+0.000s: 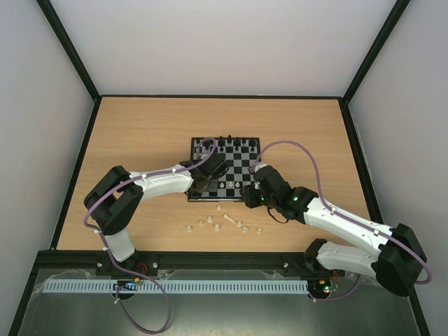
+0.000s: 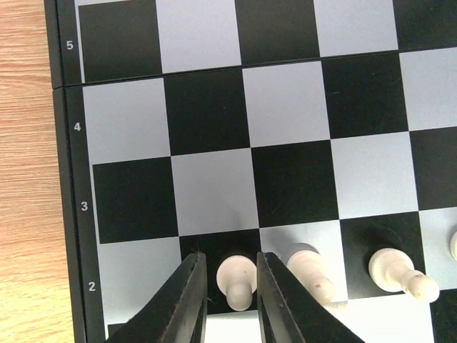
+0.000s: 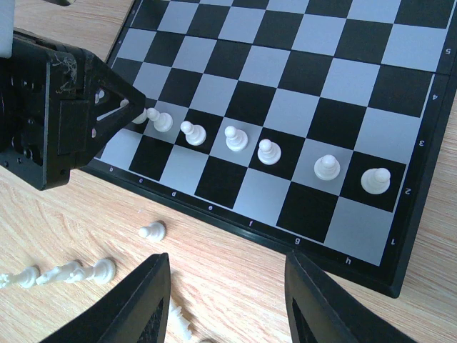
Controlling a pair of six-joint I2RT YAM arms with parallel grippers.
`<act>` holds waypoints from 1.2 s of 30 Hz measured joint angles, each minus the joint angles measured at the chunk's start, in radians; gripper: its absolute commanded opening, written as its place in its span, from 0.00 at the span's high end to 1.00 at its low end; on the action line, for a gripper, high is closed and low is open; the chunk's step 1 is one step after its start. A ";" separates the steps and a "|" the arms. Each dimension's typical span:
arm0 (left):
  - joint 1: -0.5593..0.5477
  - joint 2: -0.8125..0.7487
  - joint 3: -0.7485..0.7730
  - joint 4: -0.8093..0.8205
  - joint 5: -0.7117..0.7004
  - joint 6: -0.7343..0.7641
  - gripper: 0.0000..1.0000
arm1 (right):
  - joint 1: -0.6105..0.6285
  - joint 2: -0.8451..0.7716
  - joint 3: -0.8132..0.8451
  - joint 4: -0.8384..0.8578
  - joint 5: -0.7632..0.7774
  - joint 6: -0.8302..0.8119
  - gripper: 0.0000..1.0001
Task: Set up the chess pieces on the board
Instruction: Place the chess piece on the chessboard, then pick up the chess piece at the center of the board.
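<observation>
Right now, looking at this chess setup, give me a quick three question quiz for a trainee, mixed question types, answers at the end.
1. True or false: the right gripper grips a chess piece.
2. The white pawns on the board stand on which rank? A two, B four, C five.
3. Which gripper's fingers flank a pawn?

Key: 1 false, its jaws stand open with nothing between them. 2 A. 3 the left gripper.
</observation>
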 measured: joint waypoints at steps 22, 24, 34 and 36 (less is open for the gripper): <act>0.019 -0.005 0.000 0.000 -0.005 0.008 0.74 | 0.000 0.000 0.000 0.000 0.000 0.000 0.55; 0.014 -0.016 0.000 0.000 0.001 0.011 0.70 | 0.000 0.000 0.000 0.000 0.000 0.000 0.55; -0.030 -0.357 -0.077 -0.075 0.002 -0.014 0.40 | 0.000 0.002 0.000 0.000 0.000 0.000 0.55; -0.031 -0.442 -0.126 -0.092 0.007 -0.026 0.33 | 0.000 0.002 0.000 0.000 -0.001 0.000 0.54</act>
